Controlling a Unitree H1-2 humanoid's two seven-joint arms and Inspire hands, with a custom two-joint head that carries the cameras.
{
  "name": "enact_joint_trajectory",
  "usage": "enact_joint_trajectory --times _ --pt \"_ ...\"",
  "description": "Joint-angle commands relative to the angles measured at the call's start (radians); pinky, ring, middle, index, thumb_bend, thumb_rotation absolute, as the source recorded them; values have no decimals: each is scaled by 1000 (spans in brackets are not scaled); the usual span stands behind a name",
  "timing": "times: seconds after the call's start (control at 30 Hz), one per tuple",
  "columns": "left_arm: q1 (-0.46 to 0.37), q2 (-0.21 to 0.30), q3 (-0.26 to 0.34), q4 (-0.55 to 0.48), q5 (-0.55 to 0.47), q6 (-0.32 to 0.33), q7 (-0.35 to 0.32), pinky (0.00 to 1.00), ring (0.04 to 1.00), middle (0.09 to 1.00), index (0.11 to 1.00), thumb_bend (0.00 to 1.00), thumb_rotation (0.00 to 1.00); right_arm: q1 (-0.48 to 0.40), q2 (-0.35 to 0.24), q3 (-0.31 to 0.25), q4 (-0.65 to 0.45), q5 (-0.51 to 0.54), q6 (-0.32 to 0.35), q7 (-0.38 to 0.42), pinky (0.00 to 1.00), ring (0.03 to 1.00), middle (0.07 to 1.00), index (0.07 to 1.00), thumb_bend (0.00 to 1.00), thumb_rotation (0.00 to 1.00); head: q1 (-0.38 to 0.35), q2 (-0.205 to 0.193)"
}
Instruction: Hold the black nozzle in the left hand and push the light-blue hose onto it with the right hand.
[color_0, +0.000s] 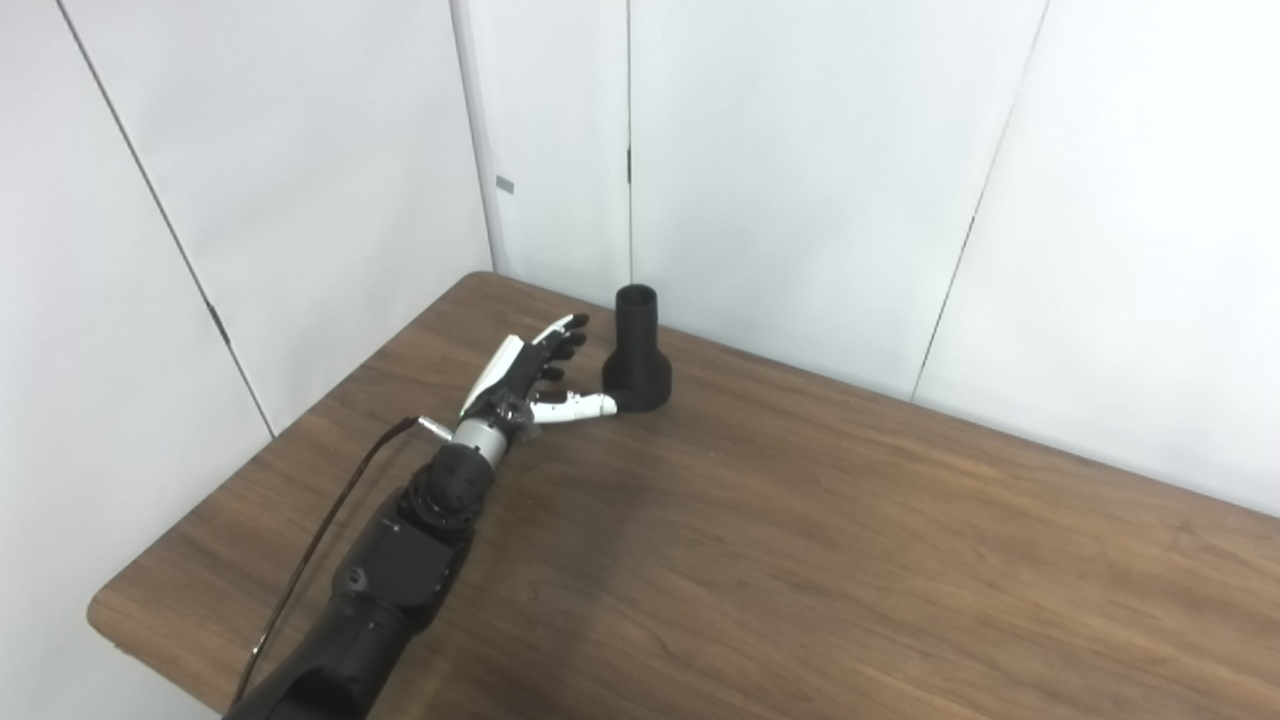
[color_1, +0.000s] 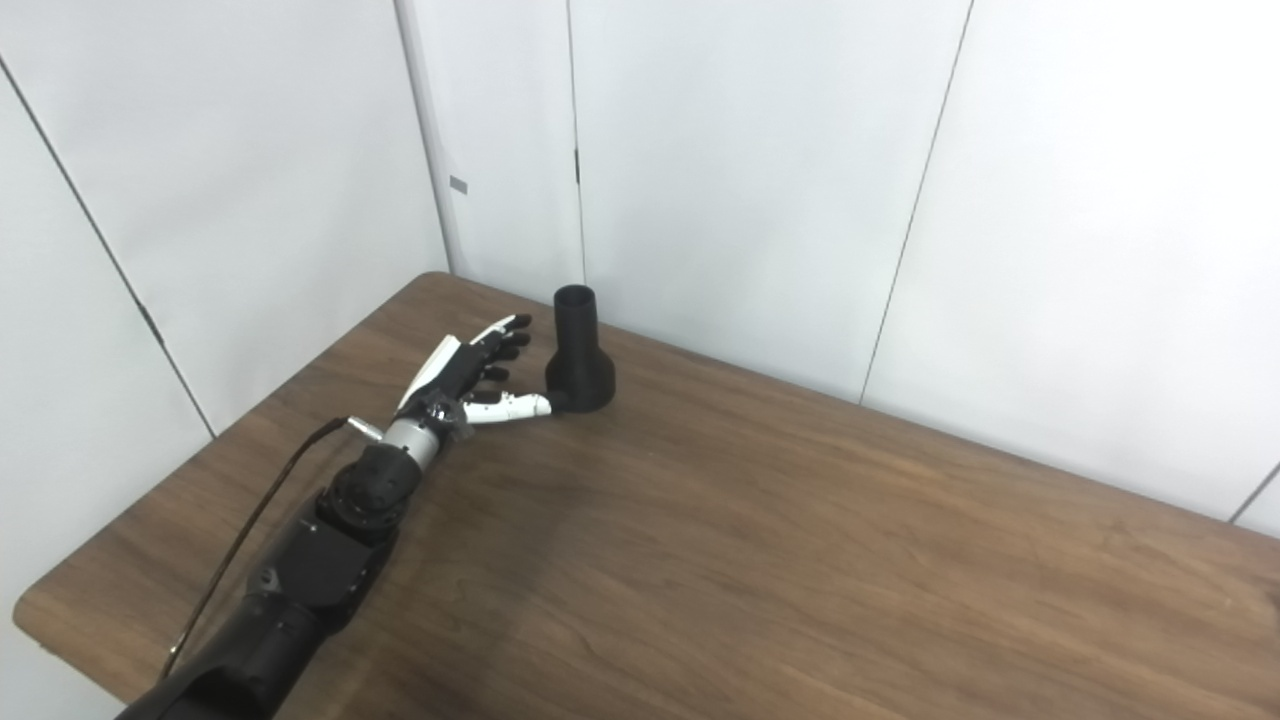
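Nozzle (color_0: 636, 352): you see it upright on the worktop (color_0: 800, 540), upper centre of the frame, wide base down.
Left hand (color_0: 530, 375): just left of the nozzle, fingers (color_0: 565, 338) spread and holding nothing; the thumb tip seems to touch the base.
Right hand, hose: neither in view.
Your step: close evenly round the flared base, keep the neck free for the hose, and avoid tipping it.

Two head cameras side by side look down from above the near edge of a brown table (color_0: 800, 560) toward its far left corner and white wall panels (color_1: 750, 180), sharing nearly the whole scene.
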Motion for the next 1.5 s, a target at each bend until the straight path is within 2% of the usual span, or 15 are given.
enact_joint_trajectory --times 0.0,0.13,0.3,0.4,0.53,0.67,0.8,1.13,1.33,1.37,1.4,1.43,1.47 --pt "-35 30 -2 17 28 -8 23 862 902 913 949 1000 378 25 29 10 11 7 -8 -15 446 596 636 494 498 182 1 1" --pt "-37 30 -1 36 36 -5 32 856 899 916 950 1000 351 27 25 10 17 0 -25 -14 444 596 637 495 498 182 -4 3" --pt "-35 29 -3 46 52 13 43 870 905 921 955 1000 356 37 25 9 -3 -5 -18 -15 437 590 633 494 497 182 -10 6" --pt "-40 29 0 73 51 1 51 874 913 929 959 1000 339 43 24 8 -11 2 -13 -11 433 588 629 494 498 182 -13 9" --pt "-39 31 -7 69 67 28 57 868 910 923 956 1000 324 54 24 8 -27 2 -6 -13 429 582 626 493 499 181 -23 16" --pt "-41 29 -20 63 89 39 60 825 880 901 943 1000 335 66 26 8 -47 -1 -2 -15 431 584 629 494 498 181 -32 23" --pt "-43 21 -27 71 81 28 52 820 880 894 940 1000 346 78 28 6 -62 -2 3 -17 435 597 641 495 499 182 -39 29" --pt "-59 3 -59 60 79 51 31 785 853 860 902 1000 328 109 35 13 -117 -15 27 -25 474 642 679 498 498 183 -67 40" --pt "-76 2 -88 57 90 110 11 767 855 877 905 1000 340 121 43 14 -136 -16 31 -28 479 638 676 498 497 182 -78 43" --pt "-79 3 -92 57 92 121 9 755 855 883 910 1000 349 123 45 14 -137 -14 31 -28 490 651 687 572 583 409 -80 43" --pt "-81 4 -97 58 95 128 9 747 856 887 912 1000 354 124 47 14 -139 -15 31 -29 497 660 695 618 636 552 -82 44" --pt "-86 4 -103 63 101 135 10 733 852 888 915 1000 359 127 49 15 -147 -13 37 -30 501 665 699 636 657 603 -85 45" --pt "-89 3 -108 67 105 140 10 678 825 873 917 1000 363 130 52 14 -153 -9 42 -30 508 671 706 648 665 626 -86 46"
